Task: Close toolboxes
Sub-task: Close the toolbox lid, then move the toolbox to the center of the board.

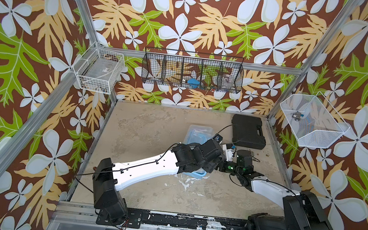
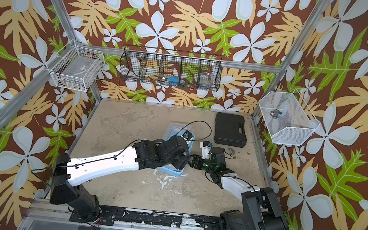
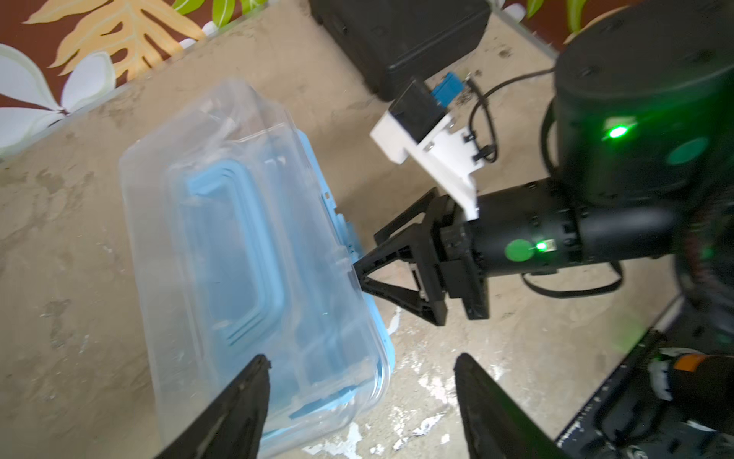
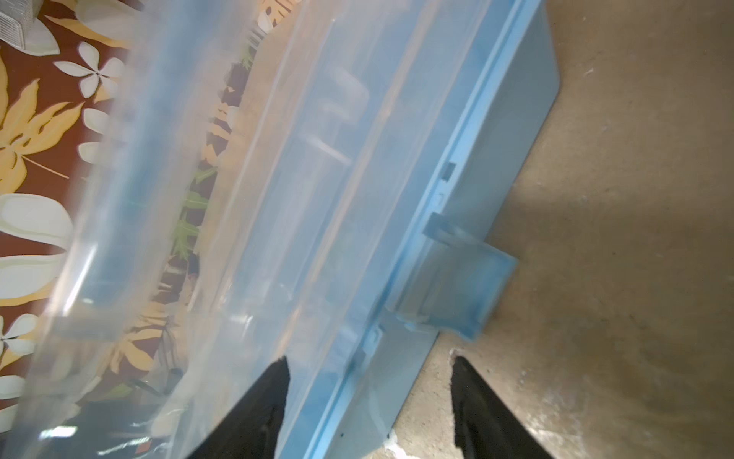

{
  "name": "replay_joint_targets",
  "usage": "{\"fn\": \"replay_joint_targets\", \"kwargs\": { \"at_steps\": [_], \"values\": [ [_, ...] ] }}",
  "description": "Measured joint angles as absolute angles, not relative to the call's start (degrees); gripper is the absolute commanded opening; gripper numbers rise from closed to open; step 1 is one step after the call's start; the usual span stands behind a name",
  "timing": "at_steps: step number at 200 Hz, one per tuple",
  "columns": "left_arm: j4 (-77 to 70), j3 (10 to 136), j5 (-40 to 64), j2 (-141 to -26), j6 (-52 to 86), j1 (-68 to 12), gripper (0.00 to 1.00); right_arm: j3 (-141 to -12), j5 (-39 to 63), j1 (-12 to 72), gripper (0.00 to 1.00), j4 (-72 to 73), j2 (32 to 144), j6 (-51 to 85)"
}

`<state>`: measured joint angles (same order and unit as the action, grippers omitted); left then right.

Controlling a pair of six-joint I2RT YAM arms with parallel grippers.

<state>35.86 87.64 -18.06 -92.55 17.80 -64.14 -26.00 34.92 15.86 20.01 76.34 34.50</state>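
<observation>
The light blue toolbox (image 1: 200,131) (image 2: 175,128) lies mid-table, largely covered by my left arm in both top views. Its transparent lid (image 3: 238,258) lies down over the blue base (image 4: 504,131). A small side latch (image 4: 464,286) sticks out from the base. My left gripper (image 3: 361,363) is open above the box's near corner, one finger over the lid and one over the table. My right gripper (image 4: 369,361) (image 3: 363,254) (image 2: 192,158) is open at the box's long side beside the latch, one finger over the lid edge and one over the table.
A flat black moulded case (image 1: 247,131) (image 2: 230,129) (image 3: 397,39) lies shut at the back right. Wire baskets hang on the left wall (image 1: 99,70), back wall (image 1: 192,73) and right wall (image 1: 310,120). The two wrists stand close together, the left over the box and the right beside it.
</observation>
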Motion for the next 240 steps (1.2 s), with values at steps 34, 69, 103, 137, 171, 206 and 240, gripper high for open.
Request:
{"fn": "replay_joint_targets", "kwargs": {
  "at_steps": [34, 69, 103, 137, 171, 206, 240],
  "values": [
    [32.67, 87.46, -17.91, -89.78, 17.89, -63.2, 0.8, -28.27, 31.92, 15.51, 0.69, 14.9, 73.23, 33.95],
    [29.87, 80.9, -17.8, -87.11, 17.89, -54.92, 0.81, -30.28, 27.9, 15.27, 0.68, 9.93, 71.44, 32.34],
    [27.16, 74.7, -15.92, -88.9, 17.76, -49.12, 0.89, -30.68, 26.48, 15.27, 0.68, 6.79, 71.22, 31.73],
    [25.82, 74.26, -14.83, -93.34, 15.86, -48.56, 1.0, -31.4, 24.88, 15.27, 0.68, 4.08, 70.11, 30.94],
    [23.46, 74.24, -14.17, -97.73, 14.9, -46.33, 1.0, -31.29, 23.7, 15.27, 0.68, 2.09, 69.54, 30.37],
    [18.96, 74.63, -13.02, -100.82, 15.2, -45.19, 0.98, -31.2, 23.35, 15.27, 0.67, 0.8, 69.36, 29.93],
    [16.32, 77.89, -14.24, -104.88, 16.16, -45.17, 0.9, -31.18, 23.42, 15.27, 0.67, 0.91, 70.3, 30.02]
  ]
}}
